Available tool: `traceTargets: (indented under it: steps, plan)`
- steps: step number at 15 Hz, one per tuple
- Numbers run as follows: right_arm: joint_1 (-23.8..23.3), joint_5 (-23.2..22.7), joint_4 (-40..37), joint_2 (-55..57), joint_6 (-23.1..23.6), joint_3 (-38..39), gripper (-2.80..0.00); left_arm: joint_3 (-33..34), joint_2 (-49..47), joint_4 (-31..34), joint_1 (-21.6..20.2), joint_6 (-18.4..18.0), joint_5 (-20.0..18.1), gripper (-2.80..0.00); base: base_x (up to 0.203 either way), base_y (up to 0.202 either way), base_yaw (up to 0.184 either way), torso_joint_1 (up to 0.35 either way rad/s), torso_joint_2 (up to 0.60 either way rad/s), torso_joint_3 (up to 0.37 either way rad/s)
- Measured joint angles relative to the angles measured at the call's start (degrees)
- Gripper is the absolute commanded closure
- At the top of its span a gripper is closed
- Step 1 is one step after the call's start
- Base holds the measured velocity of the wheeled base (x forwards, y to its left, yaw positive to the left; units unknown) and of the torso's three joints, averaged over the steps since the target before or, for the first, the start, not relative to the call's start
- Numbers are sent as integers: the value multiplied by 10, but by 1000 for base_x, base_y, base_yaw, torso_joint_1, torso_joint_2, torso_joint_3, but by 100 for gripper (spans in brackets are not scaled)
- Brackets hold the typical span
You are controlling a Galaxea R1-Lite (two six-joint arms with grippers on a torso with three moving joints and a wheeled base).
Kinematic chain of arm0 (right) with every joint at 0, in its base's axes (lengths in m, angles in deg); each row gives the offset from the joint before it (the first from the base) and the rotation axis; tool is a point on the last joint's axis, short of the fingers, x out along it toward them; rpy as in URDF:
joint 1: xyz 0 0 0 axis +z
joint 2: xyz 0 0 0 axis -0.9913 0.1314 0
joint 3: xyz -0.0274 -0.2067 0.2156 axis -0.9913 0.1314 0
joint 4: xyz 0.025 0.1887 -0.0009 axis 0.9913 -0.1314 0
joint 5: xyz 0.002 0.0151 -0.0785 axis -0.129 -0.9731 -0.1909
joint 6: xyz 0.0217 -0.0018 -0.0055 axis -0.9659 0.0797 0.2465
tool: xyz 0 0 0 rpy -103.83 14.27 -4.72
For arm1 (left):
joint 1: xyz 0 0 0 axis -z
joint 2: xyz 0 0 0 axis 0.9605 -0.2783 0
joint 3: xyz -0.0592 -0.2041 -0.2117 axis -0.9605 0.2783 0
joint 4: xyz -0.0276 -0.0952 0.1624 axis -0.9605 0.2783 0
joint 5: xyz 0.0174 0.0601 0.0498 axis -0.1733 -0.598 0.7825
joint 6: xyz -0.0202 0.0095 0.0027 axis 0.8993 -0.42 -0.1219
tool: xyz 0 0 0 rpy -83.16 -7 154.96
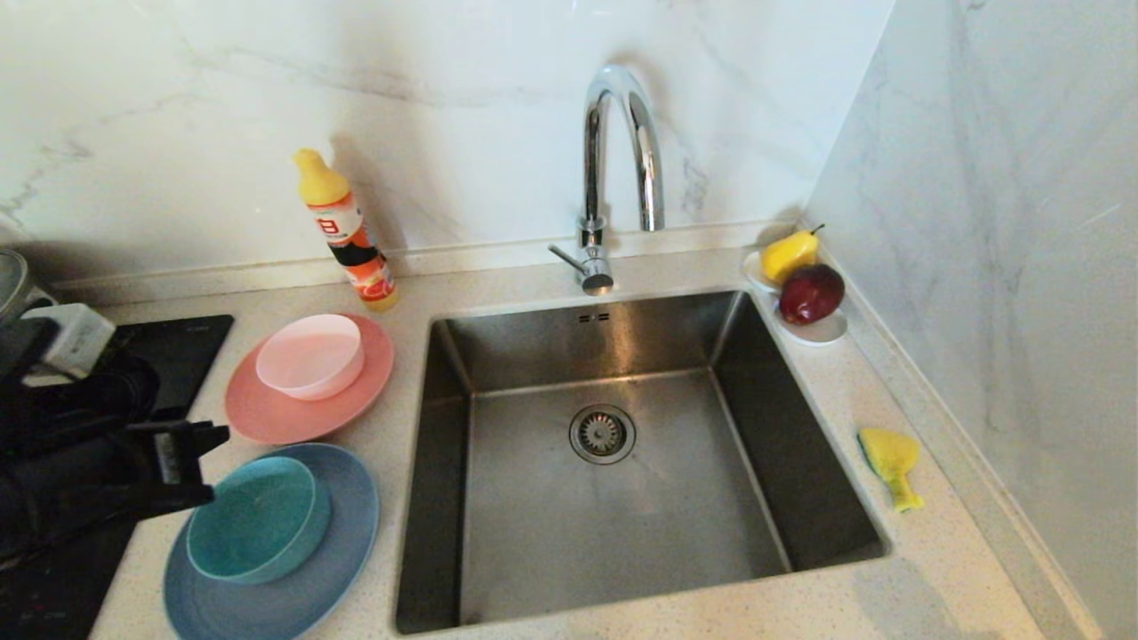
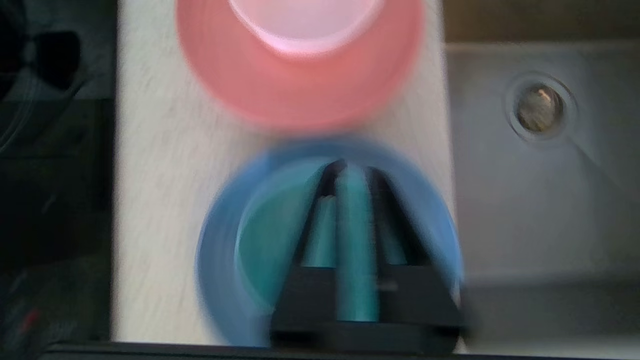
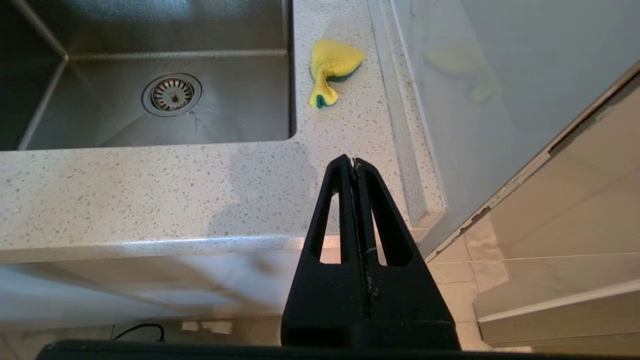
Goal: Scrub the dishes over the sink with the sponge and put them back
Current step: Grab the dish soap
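My left gripper point(image 2: 351, 172) hangs over the teal bowl point(image 1: 253, 518), fingers a little apart; a bad pinch could tip it. Right gripper point(image 3: 354, 161) is pressed together.

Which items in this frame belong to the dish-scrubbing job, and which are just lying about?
Part of the job: salmon-pink plate, pale pink bowl, light blue plate, teal bowl, sponge, sink.

Just lying about: soap bottle, pear, apple, white saucer.
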Motion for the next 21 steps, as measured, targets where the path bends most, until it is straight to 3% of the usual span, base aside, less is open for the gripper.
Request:
traceTargets:
  steps: [3, 5, 9, 15, 21]
  plan:
    - [0, 0, 0, 0, 0, 0, 0, -30, -113, -100, 18, 15, 40, -280, 0, 0, 0, 0, 0, 0]
    - [0, 0, 0, 0, 0, 0, 0, -56, -156, -115, 24, 24, 48, -280, 0, 0, 0, 0, 0, 0]
    - [0, 0, 0, 0, 0, 0, 0, -81, -203, -140, 26, 25, 48, -280, 0, 0, 0, 0, 0, 0]
    - [0, 0, 0, 0, 0, 0, 0, -64, -269, -334, 25, 23, 52, -280, 0, 0, 0, 0, 0, 0]
    - [0, 1, 0, 0, 0, 0, 0, -84, -307, -392, 27, 20, 51, -280, 0, 0, 0, 0, 0, 0]
